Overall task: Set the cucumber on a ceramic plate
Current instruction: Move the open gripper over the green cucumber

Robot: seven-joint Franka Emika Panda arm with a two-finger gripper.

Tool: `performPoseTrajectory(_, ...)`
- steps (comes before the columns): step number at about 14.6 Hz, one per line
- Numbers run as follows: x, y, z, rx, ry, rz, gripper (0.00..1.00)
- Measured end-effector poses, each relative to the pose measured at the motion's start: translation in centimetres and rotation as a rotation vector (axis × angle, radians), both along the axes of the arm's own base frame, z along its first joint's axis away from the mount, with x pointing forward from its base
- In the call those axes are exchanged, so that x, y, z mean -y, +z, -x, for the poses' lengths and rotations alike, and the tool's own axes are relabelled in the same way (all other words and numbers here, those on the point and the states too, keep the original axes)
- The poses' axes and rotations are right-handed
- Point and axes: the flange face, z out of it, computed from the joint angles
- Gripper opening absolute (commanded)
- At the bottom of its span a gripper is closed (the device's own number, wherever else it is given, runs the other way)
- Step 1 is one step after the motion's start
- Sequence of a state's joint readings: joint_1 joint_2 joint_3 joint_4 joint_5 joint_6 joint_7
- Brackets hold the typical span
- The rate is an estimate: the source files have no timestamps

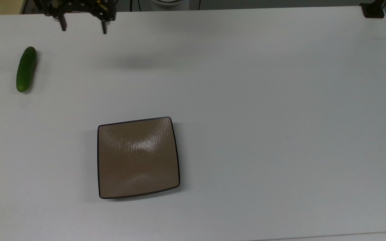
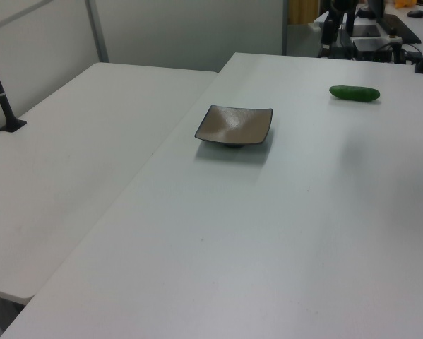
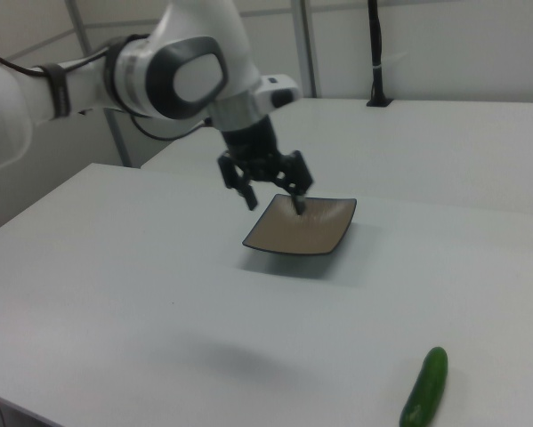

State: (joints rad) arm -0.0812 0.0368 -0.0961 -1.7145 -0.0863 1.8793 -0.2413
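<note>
white table point(image 1: 280, 100) is carrying the cucumber point(image 1: 25, 69) near the top view's left edge, well apart from the bare plate point(image 1: 138, 157), while the gripper point(image 1: 83, 28) is hanging above with fingers spread and nothing held, likely readying for a grasp.

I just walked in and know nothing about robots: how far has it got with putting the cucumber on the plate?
Nothing is done yet. The small dark-green cucumber lies on the white table, apart from the bare square tan-brown ceramic plate. The black two-finger gripper hangs open above the table, holding nothing. Grasping, carrying and placing all remain.
</note>
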Motion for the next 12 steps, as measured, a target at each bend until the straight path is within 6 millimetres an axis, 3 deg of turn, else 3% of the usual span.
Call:
performPoseTrajectory(2,4.8,-0.6,0.3,0.016,0.0,0.021,1.0)
performPoseTrajectory(6,11.5,-3.0,0.6,0.028,-0.036,0.053,1.0)
performPoseTrajectory(12,17.8,-8.2,1.6,-0.053,-0.039,0.057,1.0)
